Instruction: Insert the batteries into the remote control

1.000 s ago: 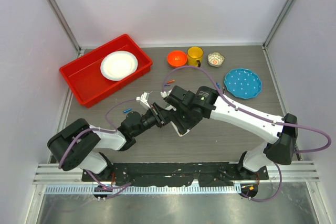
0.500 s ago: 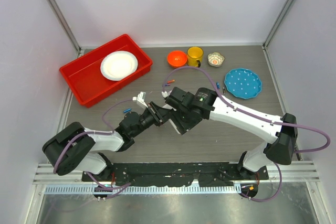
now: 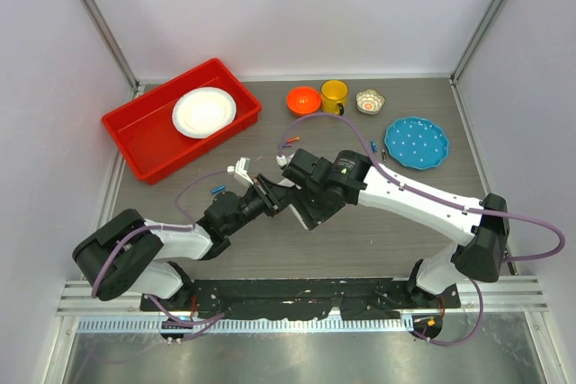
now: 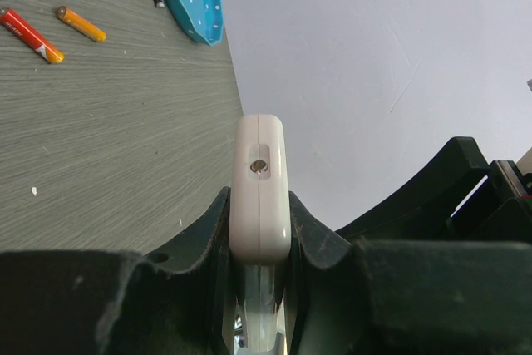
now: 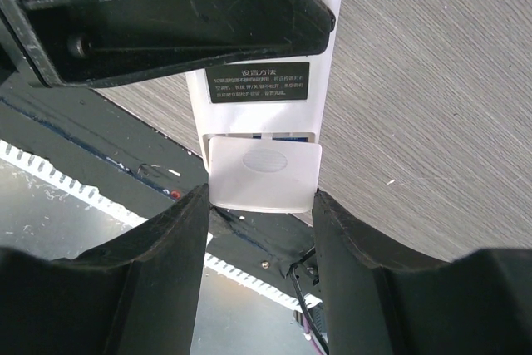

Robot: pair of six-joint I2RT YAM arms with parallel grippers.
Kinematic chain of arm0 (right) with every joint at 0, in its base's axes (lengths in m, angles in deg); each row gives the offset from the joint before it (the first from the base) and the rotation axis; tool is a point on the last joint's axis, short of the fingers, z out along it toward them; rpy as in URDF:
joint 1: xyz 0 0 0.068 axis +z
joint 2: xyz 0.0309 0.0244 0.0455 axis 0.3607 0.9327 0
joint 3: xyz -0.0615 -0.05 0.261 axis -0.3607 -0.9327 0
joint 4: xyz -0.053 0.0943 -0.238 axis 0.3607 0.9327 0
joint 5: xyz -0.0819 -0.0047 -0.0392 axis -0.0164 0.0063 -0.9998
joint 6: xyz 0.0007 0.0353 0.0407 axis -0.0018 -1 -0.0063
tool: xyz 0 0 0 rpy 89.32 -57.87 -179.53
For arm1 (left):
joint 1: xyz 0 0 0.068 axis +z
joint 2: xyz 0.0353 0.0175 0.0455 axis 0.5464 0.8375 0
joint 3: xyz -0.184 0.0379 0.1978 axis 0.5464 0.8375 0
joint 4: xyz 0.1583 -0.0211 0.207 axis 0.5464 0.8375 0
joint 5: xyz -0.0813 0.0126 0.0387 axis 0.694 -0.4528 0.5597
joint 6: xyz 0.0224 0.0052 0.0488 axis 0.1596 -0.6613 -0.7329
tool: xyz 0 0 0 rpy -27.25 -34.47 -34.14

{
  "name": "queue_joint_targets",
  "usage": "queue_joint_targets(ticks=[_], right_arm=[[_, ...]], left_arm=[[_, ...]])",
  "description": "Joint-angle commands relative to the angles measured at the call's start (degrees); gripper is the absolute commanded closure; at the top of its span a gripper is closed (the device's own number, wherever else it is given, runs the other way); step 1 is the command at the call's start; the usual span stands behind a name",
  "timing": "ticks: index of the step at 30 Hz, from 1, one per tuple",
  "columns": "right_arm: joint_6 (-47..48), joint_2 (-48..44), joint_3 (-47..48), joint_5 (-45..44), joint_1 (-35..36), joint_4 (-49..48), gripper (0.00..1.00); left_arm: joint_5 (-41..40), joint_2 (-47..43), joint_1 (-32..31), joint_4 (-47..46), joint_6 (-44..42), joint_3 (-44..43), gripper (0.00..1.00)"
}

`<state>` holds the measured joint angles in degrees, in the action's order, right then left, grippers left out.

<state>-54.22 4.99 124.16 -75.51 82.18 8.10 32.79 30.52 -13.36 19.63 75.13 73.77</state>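
The white remote control (image 4: 260,197) shows edge-on in the left wrist view, with my left gripper (image 4: 260,239) shut on its two faces. In the right wrist view its plain white back (image 5: 266,64) carries a black label. A small white cover (image 5: 264,174) sits at its end, slightly offset from the opening. My right gripper (image 5: 259,205) is shut on that cover, one finger against each side. From above, both grippers (image 3: 268,192) (image 3: 301,195) meet mid-table and hide the remote. Loose batteries lie on the table: orange (image 4: 81,24), red (image 4: 30,36), blue (image 3: 217,190).
A red tray (image 3: 144,137) with a white plate (image 3: 203,111) stands at the back left. An orange bowl (image 3: 303,99), a yellow mug (image 3: 335,93) and a small patterned bowl (image 3: 370,101) line the back. A blue plate (image 3: 416,142) lies at the right.
The left arm has swung slightly, and both grippers with the remote have edged a little toward the back left. Both grips are unchanged.
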Motion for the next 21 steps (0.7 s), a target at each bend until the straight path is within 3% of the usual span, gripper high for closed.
queue_joint_targets(ticks=[1, 21], right_arm=[[-0.3, 0.6, -0.1, -0.9, 0.3, -1.5, 0.99], [-0.1, 0.9, -0.1, -1.6, 0.2, -2.2, 0.99]], left_arm=[[-0.1, -0.9, 0.2, -3.9, 0.2, -0.2, 1.00], [3.3, 1.4, -0.8, -11.2, 0.4, -0.2, 1.00]])
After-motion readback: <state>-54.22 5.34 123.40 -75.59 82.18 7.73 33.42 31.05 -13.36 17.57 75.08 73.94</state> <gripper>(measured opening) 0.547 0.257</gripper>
